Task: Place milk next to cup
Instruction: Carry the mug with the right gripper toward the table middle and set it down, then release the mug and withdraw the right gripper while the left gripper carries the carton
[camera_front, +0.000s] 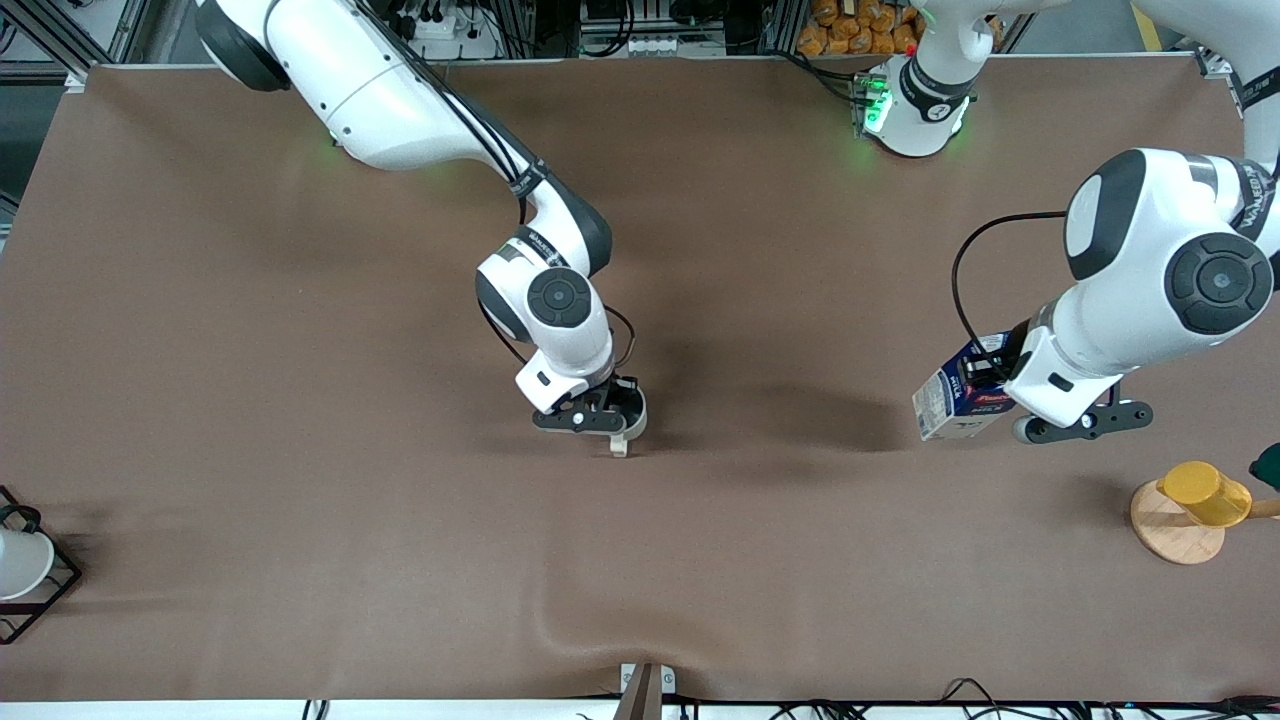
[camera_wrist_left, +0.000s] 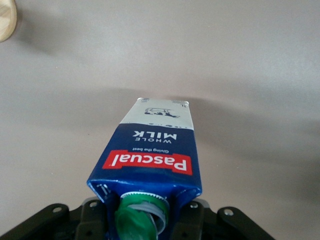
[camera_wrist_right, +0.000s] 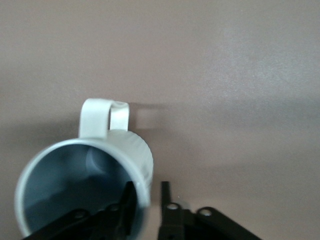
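The right gripper (camera_wrist_right: 150, 197) straddles the rim of the cup (camera_wrist_right: 80, 185) mid-table, fingers narrowly parted, while the left gripper (camera_wrist_left: 145, 220) holds the tilted milk (camera_front: 955, 398) above the table (camera_front: 300, 400)

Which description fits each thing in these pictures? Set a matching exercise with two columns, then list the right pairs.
Things:
1. milk
2. cup
3. yellow cup
4. table

Descriptions:
A. on a round wooden disc
B. covered in brown cloth
C. gripped by the left gripper
D. rim between the right gripper's fingers

Pairs: 1-C, 2-D, 3-A, 4-B
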